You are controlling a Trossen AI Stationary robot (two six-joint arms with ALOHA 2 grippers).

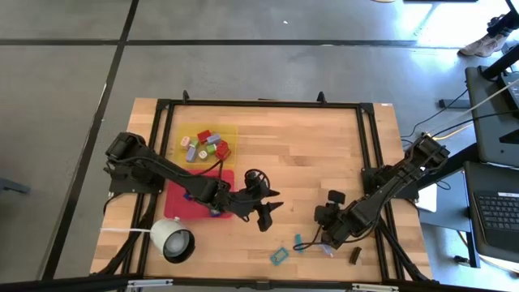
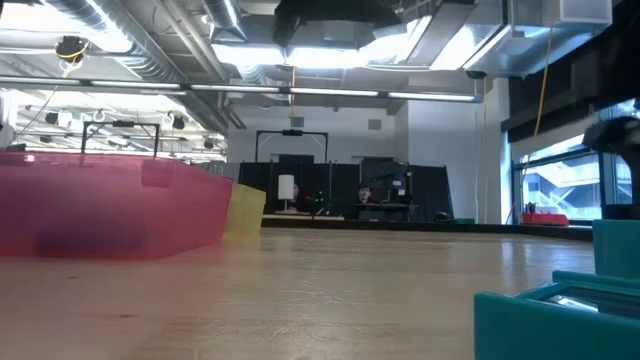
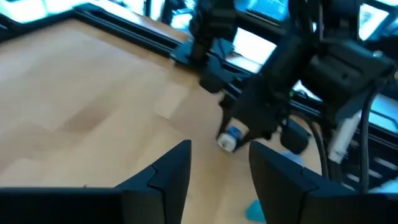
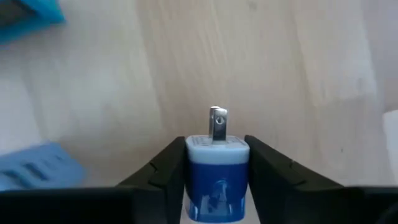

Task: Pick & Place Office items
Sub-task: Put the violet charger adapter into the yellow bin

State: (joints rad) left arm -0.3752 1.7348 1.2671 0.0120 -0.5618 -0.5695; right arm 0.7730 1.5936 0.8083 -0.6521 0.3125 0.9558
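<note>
Wooden table [image 1: 308, 154] on grey floor [image 1: 65, 122]; ceiling ducts [image 2: 130, 40] overhead.

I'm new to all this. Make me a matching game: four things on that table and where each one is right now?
Things:
1. blue plug block
2. teal frame piece
3. yellow tray
4. white cup-like thing

Places:
A. near corner on the left arm's side
B. between the right pincer's fingers
C. loose on the wood near the front edge
D. just behind the red tray

Pairs: 1-B, 2-C, 3-D, 4-A
</note>
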